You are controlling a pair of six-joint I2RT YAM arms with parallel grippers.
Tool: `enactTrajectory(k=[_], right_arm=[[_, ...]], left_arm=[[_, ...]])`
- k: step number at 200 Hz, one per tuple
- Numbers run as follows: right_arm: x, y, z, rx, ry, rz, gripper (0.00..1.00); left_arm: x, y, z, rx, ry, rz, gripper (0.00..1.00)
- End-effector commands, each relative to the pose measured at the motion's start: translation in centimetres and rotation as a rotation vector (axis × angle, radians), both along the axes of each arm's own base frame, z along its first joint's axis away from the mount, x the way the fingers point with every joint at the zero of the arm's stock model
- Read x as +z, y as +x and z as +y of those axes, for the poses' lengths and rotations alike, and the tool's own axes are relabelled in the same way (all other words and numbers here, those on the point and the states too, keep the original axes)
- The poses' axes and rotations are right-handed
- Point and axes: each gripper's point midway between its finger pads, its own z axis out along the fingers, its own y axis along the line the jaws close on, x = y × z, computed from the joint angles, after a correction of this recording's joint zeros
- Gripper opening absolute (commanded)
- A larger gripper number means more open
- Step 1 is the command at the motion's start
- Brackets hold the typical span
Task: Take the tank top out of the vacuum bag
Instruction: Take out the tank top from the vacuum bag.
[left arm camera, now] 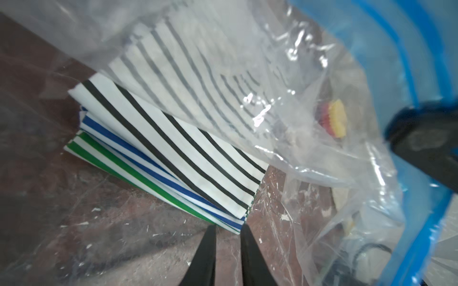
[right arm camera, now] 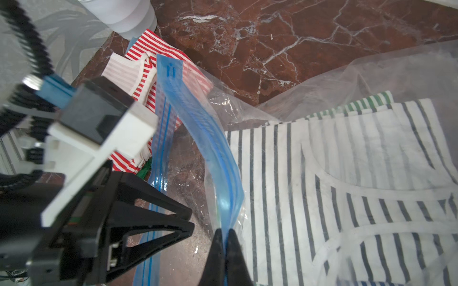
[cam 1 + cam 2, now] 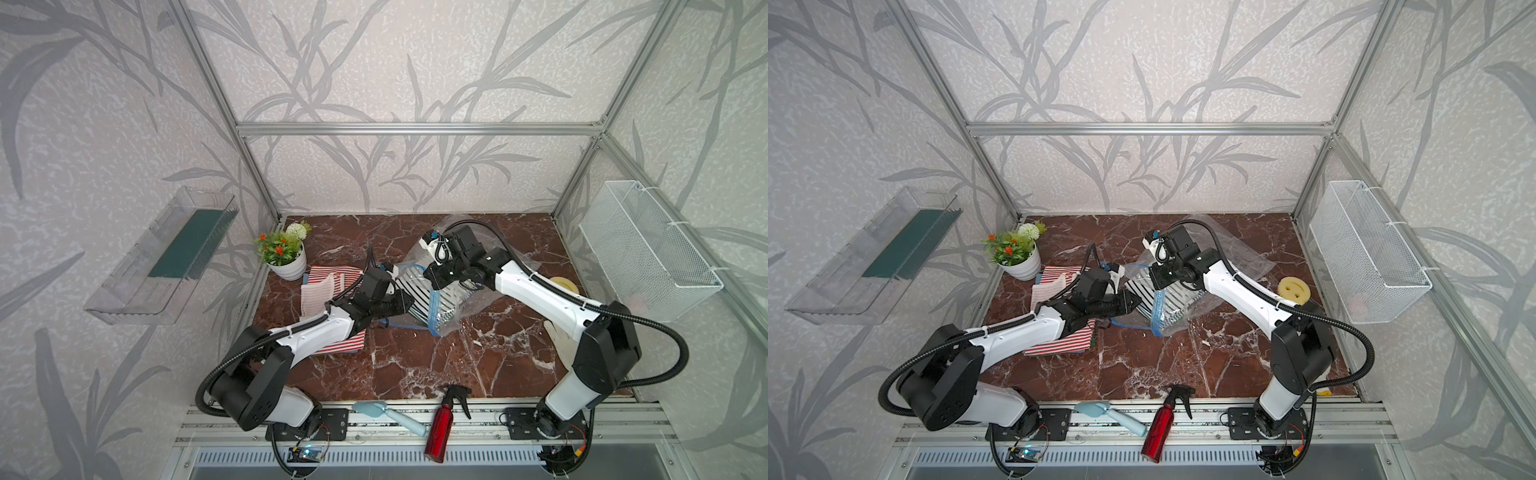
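Left gripper hovers near corner of tank top.

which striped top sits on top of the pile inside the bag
The black-striped top: the blue-striped top and green-striped top peek out from beneath it.

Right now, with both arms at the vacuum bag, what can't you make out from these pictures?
Red-and-yellow thing: blurred behind vacuum bag plastic, left wrist view.
White object: mostly hidden by the right arm in a top view.
Stack's garment count: layers overlap.
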Motion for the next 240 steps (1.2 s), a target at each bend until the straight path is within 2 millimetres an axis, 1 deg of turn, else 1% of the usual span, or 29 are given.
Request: enactTrajectory(k=[1, 26, 45, 67, 85, 104, 134, 147, 159, 182, 204, 229, 240], right_arm=[[3.6, 0.7, 1.4, 0.031, 0.062, -0.091, 0.0], [4.4, 0.8, 1.9, 0.043, 0.073, -0.12, 0.0], [5.0, 0.7, 2.4, 0.058, 0.085, -0.137, 0.0], [5.0, 0.0, 2.8, 0.092, 0.088, -0.159, 0.0], [4.7, -0.3, 3.0, 0.104, 0.085, -0.169, 0.0], [4.6, -0.7, 3.2, 0.122, 0.096, -0.167, 0.0], [4.5, -1.1, 3.6, 0.144, 0.095, -0.171, 0.0], [4.4, -1.2, 3.7, 0.15, 0.099, -0.177, 0.0], [4.3, -1.3, 3.8, 0.153, 0.101, -0.178, 0.0], [4.1, -1.4, 3.8, 0.156, 0.103, -0.173, 0.0], [3.9, -1.4, 3.8, 0.156, 0.099, -0.171, 0.0], [3.8, -1.3, 3.7, 0.155, 0.093, -0.172, 0.0], [3.8, -1.4, 3.7, 0.157, 0.093, -0.172, 0.0]], left_arm=[[-0.8, -0.6, -0.8, -0.051, 0.0, -0.005, 0.21], [-2.1, -1.0, -1.0, -0.067, 0.012, 0.021, 0.21], [-3.1, -0.8, -1.1, -0.058, 0.025, 0.051, 0.22], [-4.1, 0.1, -0.7, 0.017, 0.058, 0.104, 0.27], [-4.7, 0.6, -0.9, 0.062, 0.054, 0.153, 0.31], [-4.9, 1.0, -0.8, 0.117, 0.028, 0.178, 0.33], [-4.4, 1.4, -0.9, 0.162, -0.013, 0.174, 0.34], [-4.9, 1.5, -0.6, 0.191, 0.005, 0.2, 0.33], [-5.0, 1.8, -0.9, 0.197, -0.011, 0.206, 0.34], [-5.2, 2.3, -1.4, 0.216, -0.034, 0.222, 0.31], [-4.9, 3.0, -1.7, 0.236, -0.054, 0.215, 0.29], [-6.0, 3.1, -1.2, 0.269, -0.004, 0.252, 0.27], [-6.0, 3.3, -1.3, 0.27, -0.013, 0.25, 0.27]])
